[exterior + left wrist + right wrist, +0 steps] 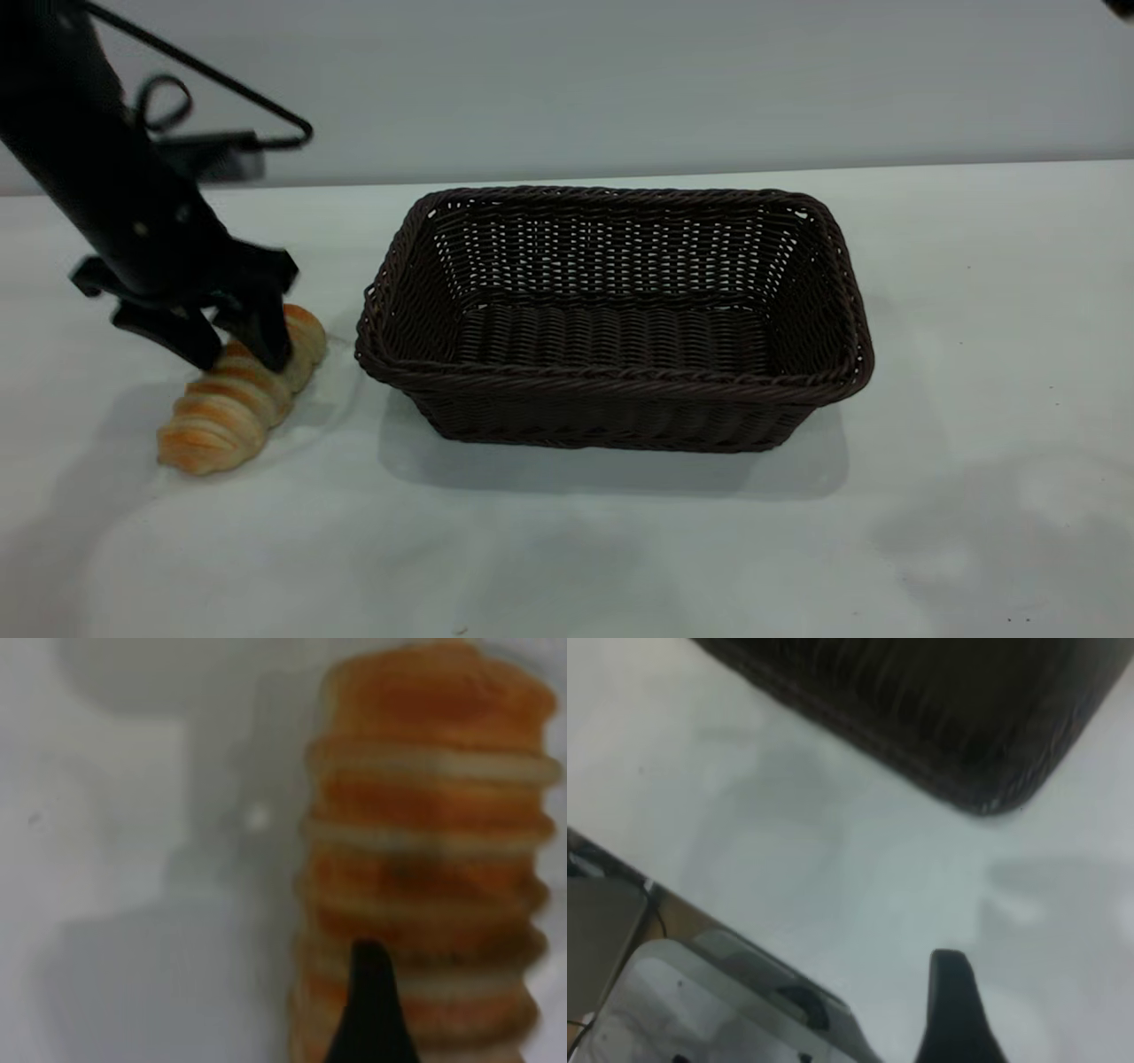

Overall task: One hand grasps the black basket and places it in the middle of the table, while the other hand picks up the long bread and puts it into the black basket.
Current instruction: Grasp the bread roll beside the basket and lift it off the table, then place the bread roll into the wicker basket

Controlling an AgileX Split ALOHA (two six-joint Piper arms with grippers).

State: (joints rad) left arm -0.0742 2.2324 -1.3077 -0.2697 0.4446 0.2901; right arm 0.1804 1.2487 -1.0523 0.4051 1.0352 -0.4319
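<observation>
1. I am working on the bread step: my left gripper [239, 353] is reaching down onto the long bread [237, 392], which is lying on the table [567, 549] just beside the left end of the black basket [611, 319], not touching it.

2. My left fingers [266, 332] are straddling the bread's upper, basket-side half, one on each flank. They are spread about as wide as the roll and appear to be touching it, though I judge they are not yet squeezing hard, since the roll is sitting flat on the table. In the left wrist view one dark fingertip [370, 1010] is lying right against the ridged crust [425, 859].

3. The basket is already sitting upright near the middle of the table, mouth open and empty, so I take that part of the task as done.

4. My right gripper [957, 1019] is hanging up and away from the basket's right side; only one finger is showing in its own wrist view, so I cannot tell whether its jaws are spread or pressed together.

5. Next I am needing to close firmly on the roll without crushing it, lift it clear of the braided rim [611, 377], carry it rightward over the opening and release it inside.
</observation>
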